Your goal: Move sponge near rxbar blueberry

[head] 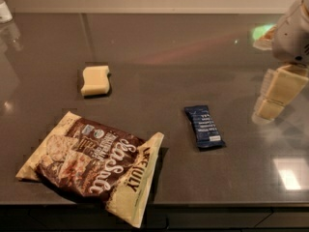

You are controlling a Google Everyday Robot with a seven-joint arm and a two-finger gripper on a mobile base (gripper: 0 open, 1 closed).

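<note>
Lying on the dark desk (193, 57), the sponge (95, 80) is sitting at the left rear, well apart from the rxbar blueberry (204, 126), which we are seeing right of centre. A chip bag (91, 163) is occupying the front left. The hand (271, 105) is hanging at the right edge, beyond the bar; it is spread wide open.
</note>
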